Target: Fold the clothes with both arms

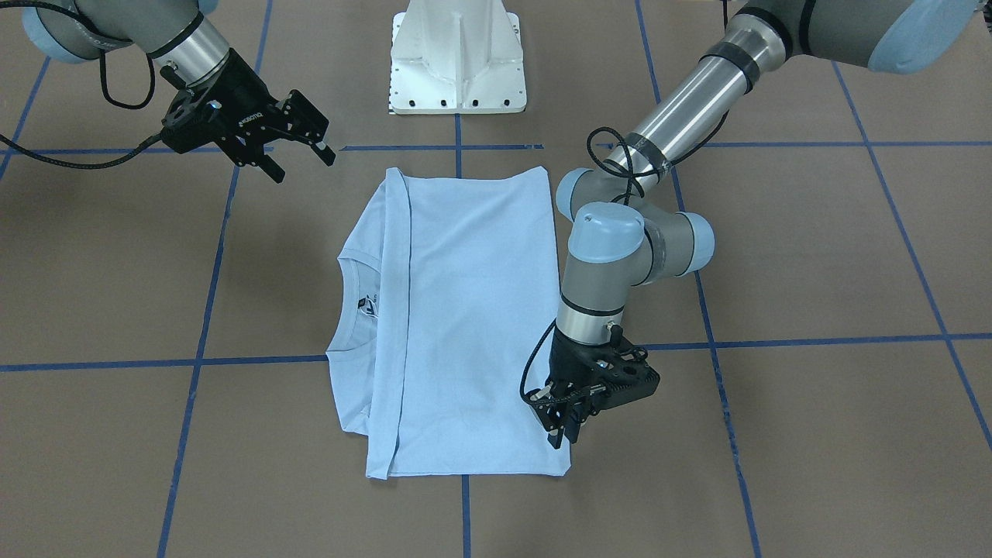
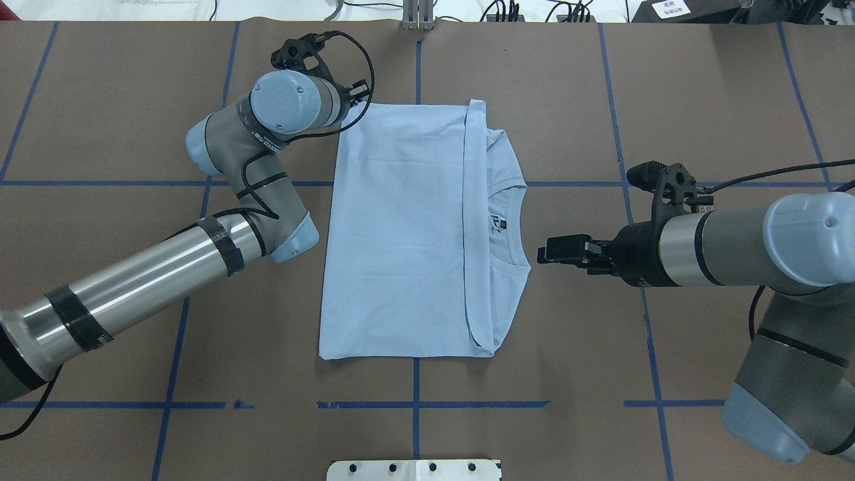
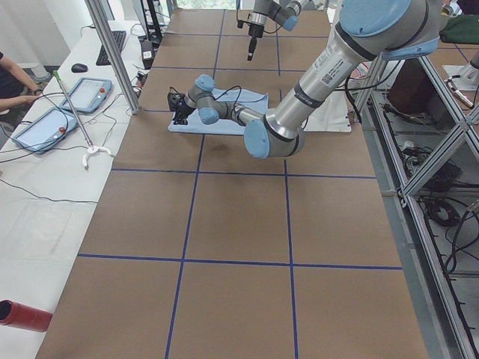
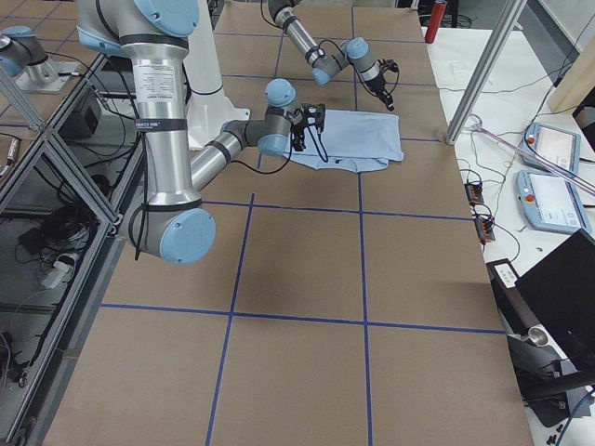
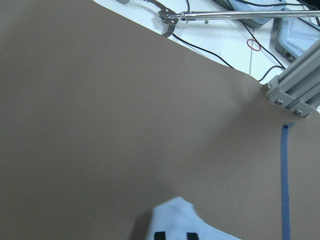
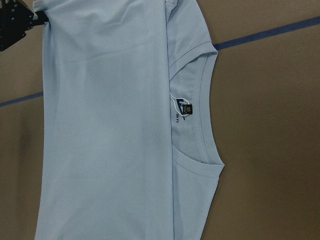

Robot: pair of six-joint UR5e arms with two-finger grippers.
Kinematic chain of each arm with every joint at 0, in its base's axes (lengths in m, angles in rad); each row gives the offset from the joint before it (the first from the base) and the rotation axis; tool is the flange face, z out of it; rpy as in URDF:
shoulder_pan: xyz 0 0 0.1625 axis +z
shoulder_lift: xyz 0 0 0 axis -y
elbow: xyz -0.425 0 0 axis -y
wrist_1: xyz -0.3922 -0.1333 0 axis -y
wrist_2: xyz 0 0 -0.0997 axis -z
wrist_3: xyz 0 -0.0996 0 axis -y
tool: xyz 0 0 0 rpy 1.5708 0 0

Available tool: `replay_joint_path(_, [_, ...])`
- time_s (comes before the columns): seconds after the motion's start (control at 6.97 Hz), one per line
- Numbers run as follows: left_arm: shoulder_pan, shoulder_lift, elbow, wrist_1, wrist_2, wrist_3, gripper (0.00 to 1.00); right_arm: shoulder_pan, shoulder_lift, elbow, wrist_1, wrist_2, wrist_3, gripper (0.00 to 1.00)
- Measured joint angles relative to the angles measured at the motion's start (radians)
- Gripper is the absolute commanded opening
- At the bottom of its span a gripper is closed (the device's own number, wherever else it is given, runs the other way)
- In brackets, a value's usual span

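The light blue T-shirt (image 1: 473,310) lies folded into a flat rectangle on the brown table, hem edge (image 1: 395,325) laid across beside the collar. The neck label (image 6: 182,107) shows; the chest print is hidden. My left gripper (image 1: 564,438) points down at the shirt's corner farthest from my base, on its folded edge. Its fingers stand close together on the cloth, whose corner (image 5: 175,207) pokes out past the fingertips (image 5: 159,235). My right gripper (image 1: 302,161) is open and empty, hovering clear of the collar-side corner nearest my base; it also shows in the overhead view (image 2: 544,250).
The white pedestal base (image 1: 457,62) stands behind the shirt. Blue tape lines (image 1: 201,360) grid the table. An aluminium frame post (image 5: 295,90) stands at the far table edge, with tablets and cables on the side bench (image 3: 75,97) beyond it.
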Motion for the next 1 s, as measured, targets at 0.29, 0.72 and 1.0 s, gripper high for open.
replay_joint_path(0.29, [-0.037,0.031,-0.067,0.055,-0.087,0.089,1.00,-0.012,0.027,-0.032,-0.032,-0.023,-0.003,1.00])
replay_joint_path(0.72, [-0.071,0.216,-0.421,0.258,-0.226,0.213,1.00,-0.101,0.223,-0.059,-0.409,-0.134,-0.116,1.00])
replay_joint_path(1.0, [-0.072,0.328,-0.632,0.352,-0.243,0.235,1.00,-0.185,0.371,-0.153,-0.574,-0.221,-0.237,1.00])
